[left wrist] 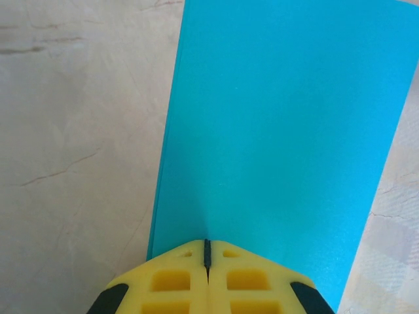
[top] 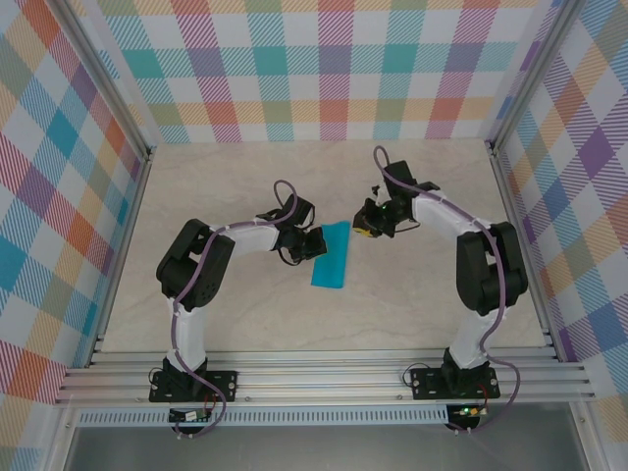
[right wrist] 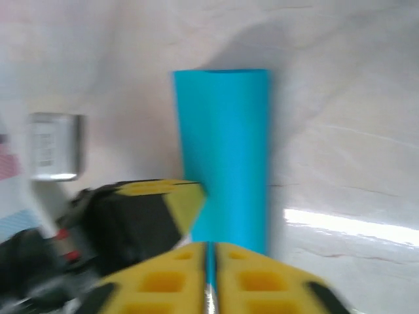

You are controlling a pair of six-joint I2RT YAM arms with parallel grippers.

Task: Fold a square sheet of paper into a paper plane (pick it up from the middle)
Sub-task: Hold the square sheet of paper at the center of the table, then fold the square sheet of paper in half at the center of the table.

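Paper (top: 331, 257) — left jaws touching; right beside.

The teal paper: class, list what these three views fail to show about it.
Left wrist: the teal paper runs past the top edge; the left gripper hides its near edge, so pinched or merely pressed is unclear.
Right wrist: blur; whether the right gripper holds it cannot be told.
Top: folds too small to count.

My left gripper (top: 312, 244) fully closed, arm elbowed inward. Right gripper (top: 366, 225) jaws still closing, wrist angled toward left one.
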